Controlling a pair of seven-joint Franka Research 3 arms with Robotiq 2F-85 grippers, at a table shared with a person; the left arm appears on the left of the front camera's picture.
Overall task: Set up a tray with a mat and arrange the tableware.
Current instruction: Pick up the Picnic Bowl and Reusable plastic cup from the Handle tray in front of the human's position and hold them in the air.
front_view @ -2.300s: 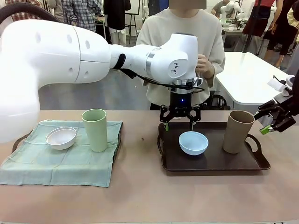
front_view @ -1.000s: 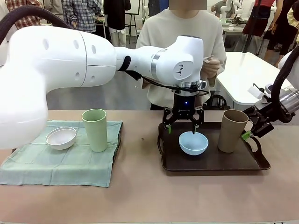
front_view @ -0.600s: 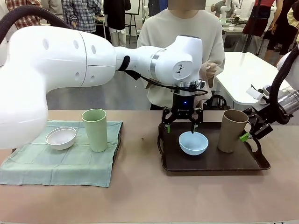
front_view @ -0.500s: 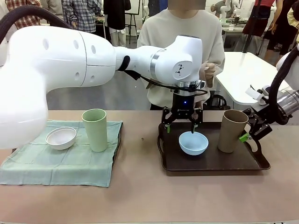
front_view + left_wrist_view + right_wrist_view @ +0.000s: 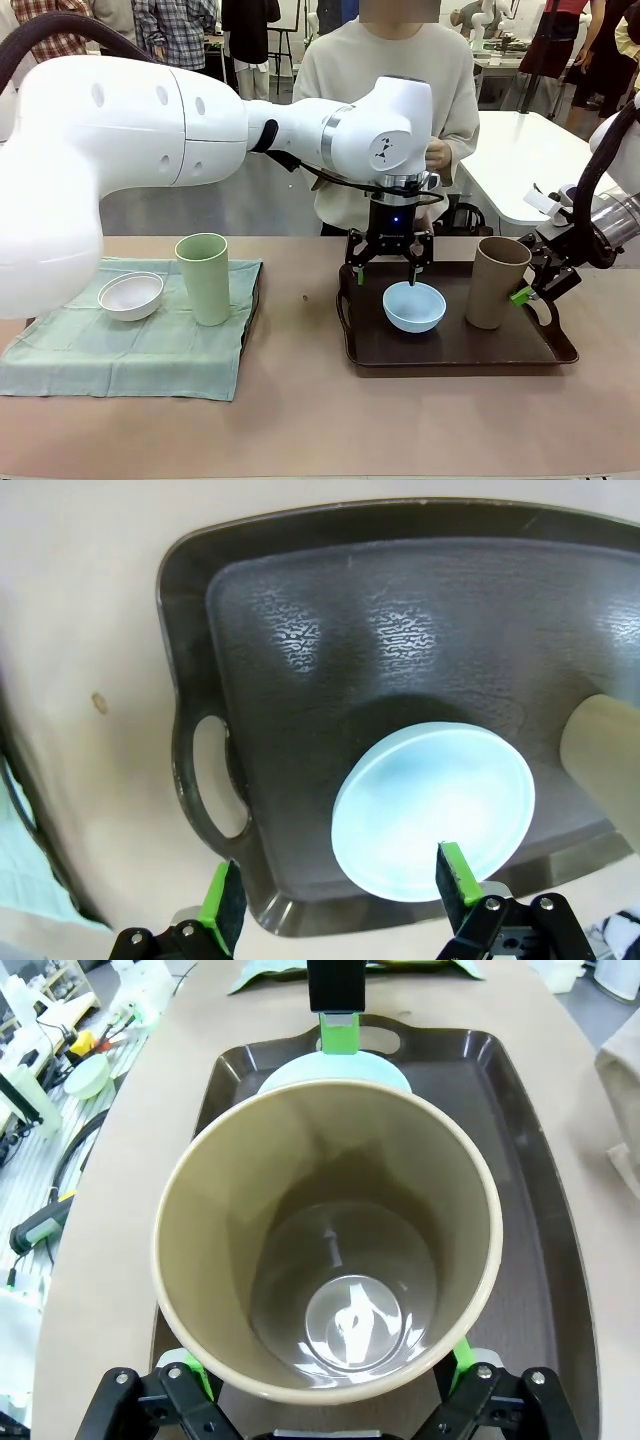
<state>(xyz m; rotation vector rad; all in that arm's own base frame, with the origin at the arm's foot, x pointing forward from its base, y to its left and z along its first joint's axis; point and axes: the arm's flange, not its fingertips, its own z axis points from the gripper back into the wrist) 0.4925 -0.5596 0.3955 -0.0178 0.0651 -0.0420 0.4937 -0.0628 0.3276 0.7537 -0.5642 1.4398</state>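
My left gripper [image 5: 385,272] hangs open just above the far rim of the light blue bowl [image 5: 414,306] on the dark brown tray [image 5: 455,350]. In the left wrist view the bowl [image 5: 432,810] lies partly between the green fingertips [image 5: 222,912]. My right gripper [image 5: 530,285] stands open at the right side of the tan cup [image 5: 494,282]. Its wrist view looks down into the cup [image 5: 330,1250], with a pad on either side. At the left, a green mat [image 5: 150,350] carries the white bowl [image 5: 130,295] and the pale green cup [image 5: 203,278].
A dark tray edge [image 5: 253,295] shows under the mat. A person in a cream sweater [image 5: 390,80] stands at the far side with hands held at the chest. Bare table runs along the near edge and between the mat and the tray.
My right gripper has come in from the right to the tan cup, which now stands a little further left. The left gripper has settled slightly lower over the blue bowl. In the last second little has moved.
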